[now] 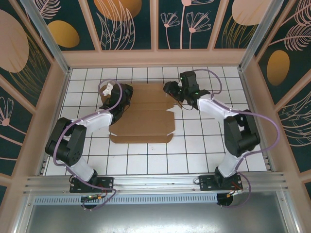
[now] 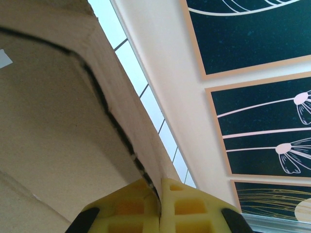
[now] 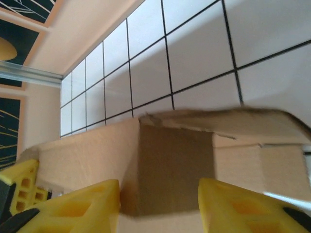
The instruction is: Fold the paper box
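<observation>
Edge of the paper box (image 2: 58,126) disappears between closed left jaws.

Plain brown paper box (image 1: 146,121), white black-gridded tiles (image 1: 194,155), dark teal walls (image 1: 194,22) with peach flowers

No legible text or labels anywhere.

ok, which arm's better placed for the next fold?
Left, likely. The left gripper is shut on a flap edge of the paper box, so it can fold at once. The right gripper is open, straddling a flap.
</observation>
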